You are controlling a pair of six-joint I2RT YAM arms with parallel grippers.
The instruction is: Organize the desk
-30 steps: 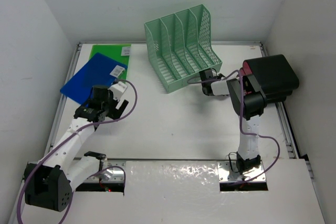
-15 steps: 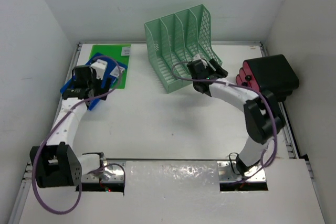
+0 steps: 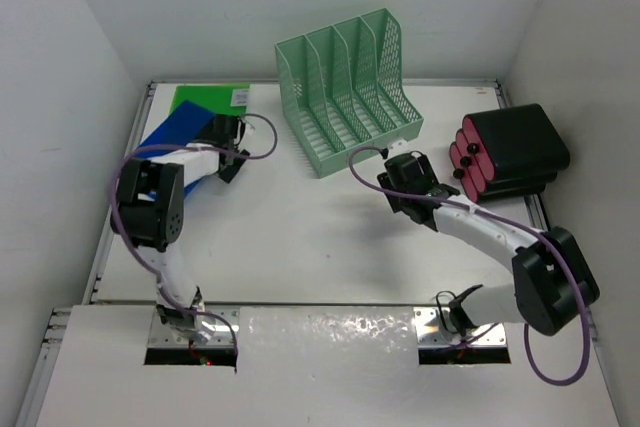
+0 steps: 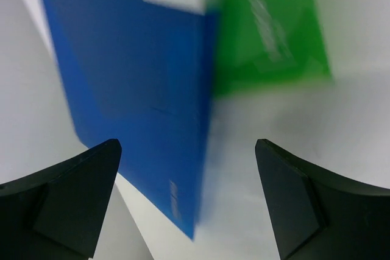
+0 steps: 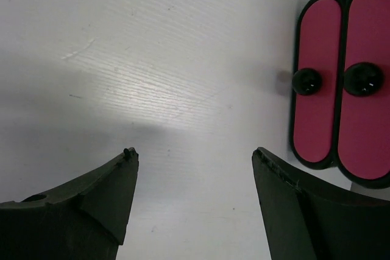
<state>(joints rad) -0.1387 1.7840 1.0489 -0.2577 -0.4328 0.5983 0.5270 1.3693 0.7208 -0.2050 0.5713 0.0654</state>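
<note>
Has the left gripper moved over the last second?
Yes. The left gripper went toward the far edge, ending about level with the file rack's front, at the blue folder's near corner.

Open desk (image 3: 300, 237) spans the centre and near side. Obstacles: rack (image 3: 345, 87) at far centre; case (image 3: 520, 142) by the right rail, its pink ends (image 5: 338, 83) facing inward; blue folder (image 3: 178, 131) overlapping green folder (image 3: 205, 97) at far left. A bare lane separates rack and case.
</note>
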